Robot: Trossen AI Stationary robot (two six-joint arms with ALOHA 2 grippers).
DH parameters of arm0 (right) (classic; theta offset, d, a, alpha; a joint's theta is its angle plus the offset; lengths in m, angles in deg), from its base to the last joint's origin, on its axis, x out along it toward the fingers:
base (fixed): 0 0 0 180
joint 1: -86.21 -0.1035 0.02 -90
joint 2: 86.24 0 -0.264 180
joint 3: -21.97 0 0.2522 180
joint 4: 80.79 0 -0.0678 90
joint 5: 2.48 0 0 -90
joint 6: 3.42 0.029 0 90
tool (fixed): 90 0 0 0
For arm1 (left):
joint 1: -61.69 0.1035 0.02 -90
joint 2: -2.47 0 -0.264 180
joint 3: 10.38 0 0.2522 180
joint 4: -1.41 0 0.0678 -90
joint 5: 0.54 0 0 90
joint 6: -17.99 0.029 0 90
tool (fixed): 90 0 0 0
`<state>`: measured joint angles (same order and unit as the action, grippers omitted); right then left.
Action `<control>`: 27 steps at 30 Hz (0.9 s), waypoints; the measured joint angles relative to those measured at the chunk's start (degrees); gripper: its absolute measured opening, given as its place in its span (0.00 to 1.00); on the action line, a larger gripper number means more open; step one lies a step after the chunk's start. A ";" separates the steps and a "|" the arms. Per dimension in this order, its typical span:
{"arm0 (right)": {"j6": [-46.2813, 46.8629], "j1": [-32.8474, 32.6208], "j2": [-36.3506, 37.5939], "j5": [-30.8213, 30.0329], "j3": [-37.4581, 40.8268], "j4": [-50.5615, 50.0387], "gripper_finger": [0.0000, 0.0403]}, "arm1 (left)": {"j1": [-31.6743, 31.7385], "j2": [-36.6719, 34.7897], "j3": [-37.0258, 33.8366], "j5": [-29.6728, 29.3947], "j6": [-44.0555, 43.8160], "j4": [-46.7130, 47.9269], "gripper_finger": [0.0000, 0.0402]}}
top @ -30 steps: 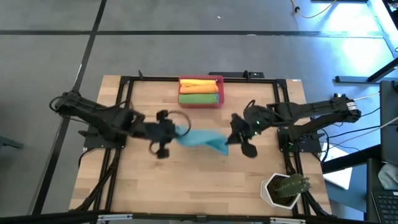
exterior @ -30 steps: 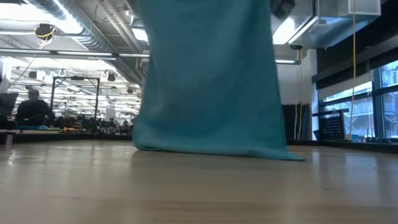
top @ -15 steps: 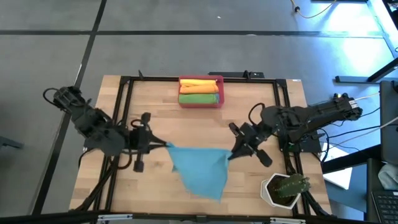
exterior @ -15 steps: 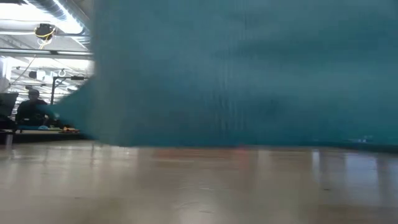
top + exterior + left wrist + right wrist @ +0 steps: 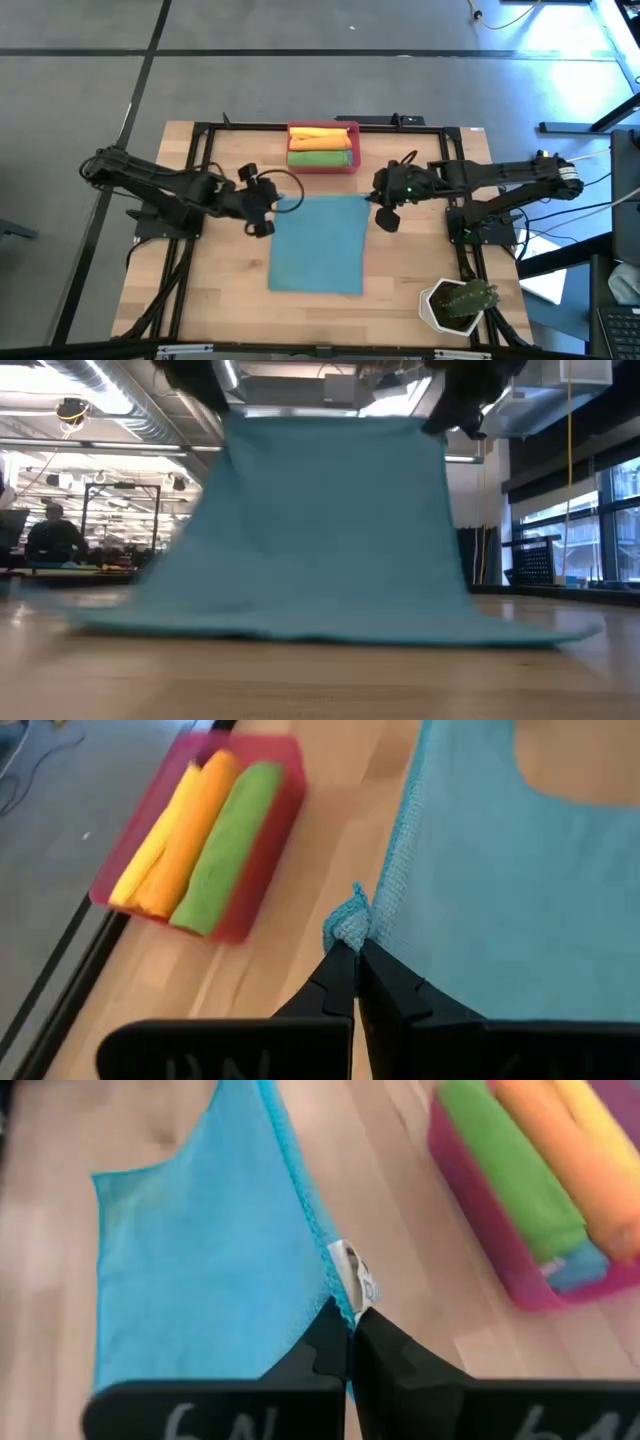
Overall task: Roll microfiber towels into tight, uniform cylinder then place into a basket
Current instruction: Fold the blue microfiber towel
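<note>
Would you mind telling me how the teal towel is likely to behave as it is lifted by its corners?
The teal towel is probably floppy: held at two corners by the left tool and right tool, it drapes to the table. It seems light, since pinched corners carry it. Its weave looks grippy, so slipping seems unlikely.

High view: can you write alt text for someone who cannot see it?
Two pincers, left pincer and right pincer, each shut on a far corner of a teal towel spread over the wooden table. Behind it, a pink basket holds rolled towels.
</note>
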<state>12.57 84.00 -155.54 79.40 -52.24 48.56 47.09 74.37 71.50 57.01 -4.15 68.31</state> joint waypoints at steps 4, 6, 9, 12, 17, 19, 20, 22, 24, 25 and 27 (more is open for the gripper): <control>-1.26 2.59 -0.55 -0.09 3.95 2.17 0.01 | 4.69 0.02 -6.59 0.53 4.09 -9.10 0.00; -1.77 3.38 -0.66 -0.38 5.97 4.47 0.01 | 6.40 -0.02 -9.30 0.51 5.80 -13.58 0.00; -3.06 3.67 -0.74 -0.46 8.58 6.57 0.01 | 8.02 -0.02 -12.89 0.48 6.24 -19.41 0.00; -3.62 2.97 -0.74 -0.44 10.40 8.40 0.01 | 8.00 -0.04 -16.39 0.18 6.05 -23.19 0.00; -4.08 0.52 -0.74 0.81 14.59 13.78 0.01 | 5.74 -0.04 -23.77 -0.38 5.64 -32.74 0.00; -4.34 -0.45 -0.74 2.95 16.54 17.00 0.01 | 4.17 -0.04 -26.07 -2.07 5.33 -35.76 0.00; -4.37 -0.97 -0.74 3.99 17.26 17.86 0.01 | 3.17 -0.04 -27.01 -2.86 5.33 -37.09 0.00; -4.31 -2.25 -0.74 5.43 18.38 19.58 0.01 | 0.97 -0.04 -28.73 -4.08 5.31 -39.55 0.00; -4.31 -3.70 -0.74 5.57 19.46 20.96 0.01 | -1.47 -0.04 -30.43 -5.09 5.29 -41.93 0.00; -4.29 -4.40 -0.74 5.63 19.94 21.52 0.01 | -2.83 -0.04 -31.12 -5.77 5.19 -43.10 0.00; -4.29 -5.69 -0.74 6.05 21.01 23.57 0.01 | -5.25 -0.04 -32.63 -7.08 4.54 -45.07 0.00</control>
<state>8.29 78.31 -156.28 85.45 -31.23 72.14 41.84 74.33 38.87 49.93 0.39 23.24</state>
